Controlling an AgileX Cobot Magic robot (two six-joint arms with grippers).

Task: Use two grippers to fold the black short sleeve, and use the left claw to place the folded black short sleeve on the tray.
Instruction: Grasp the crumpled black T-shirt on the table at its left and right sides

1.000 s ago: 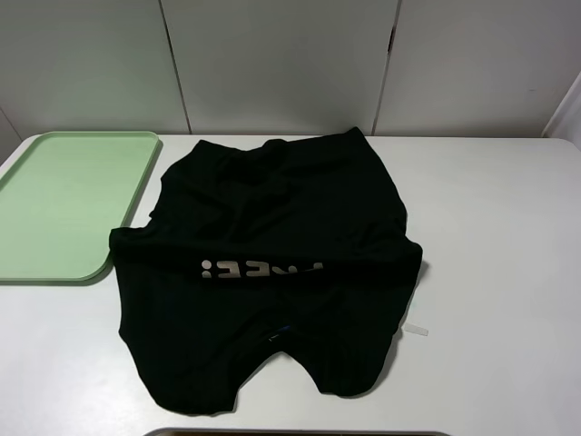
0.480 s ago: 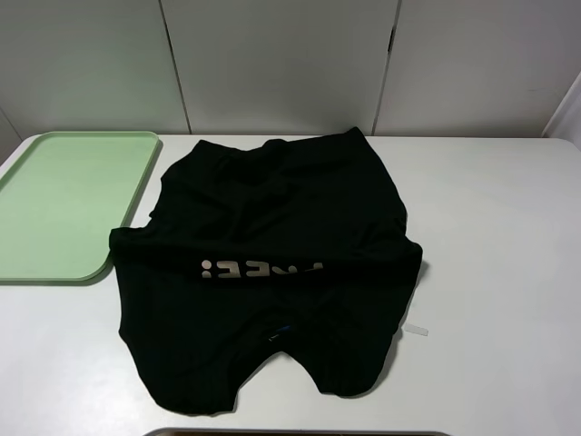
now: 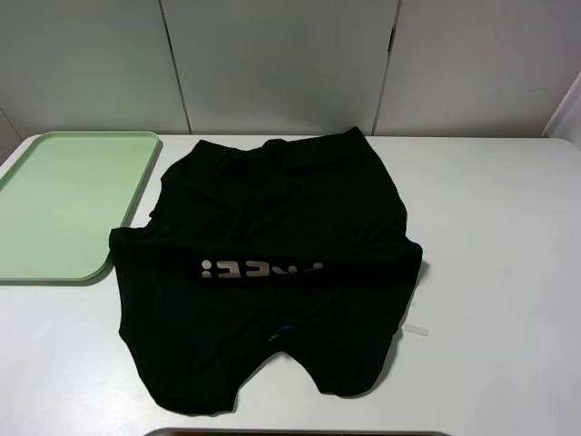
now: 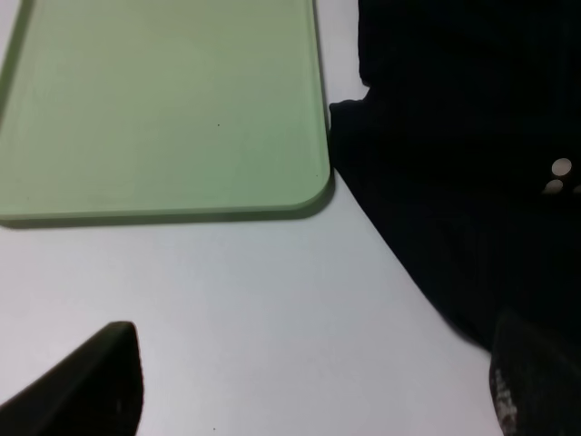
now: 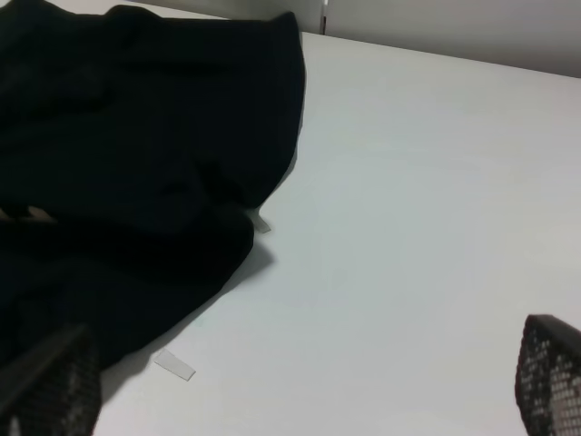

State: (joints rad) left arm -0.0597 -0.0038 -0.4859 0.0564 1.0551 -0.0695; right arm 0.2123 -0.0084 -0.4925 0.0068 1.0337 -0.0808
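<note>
White flat desk (image 3: 499,227): fills the exterior high view from mid-frame down, with pale wall panels (image 3: 272,64) behind it across the top.

Large black soft fabric short sleeve shirt (image 3: 272,218): lies spread and rumpled on the desk at frame centre, reaching from the far desk edge almost to the bottom of the frame. Not folded. Not on the tray.

Pale green rectangular plastic tray with rounded corners and a low rim (image 3: 64,200): sits on the desk at the left of the frame. Nothing lies in it. The shirt's left edge is just beside the tray's near right corner; contact cannot be told.

Left gripper (image 4: 313,363): black jaws spread wide, nothing between them, above bare desk near that tray corner and the shirt edge.

Right gripper (image 5: 300,381): black jaws spread wide, released, with bare desk between them and the shirt's hem off to one side.

Short line of white letters (image 3: 261,269): on the shirt, just below frame centre.

Small white strip (image 3: 416,330): lies on the desk, just beside the shirt's lower right edge.
</note>
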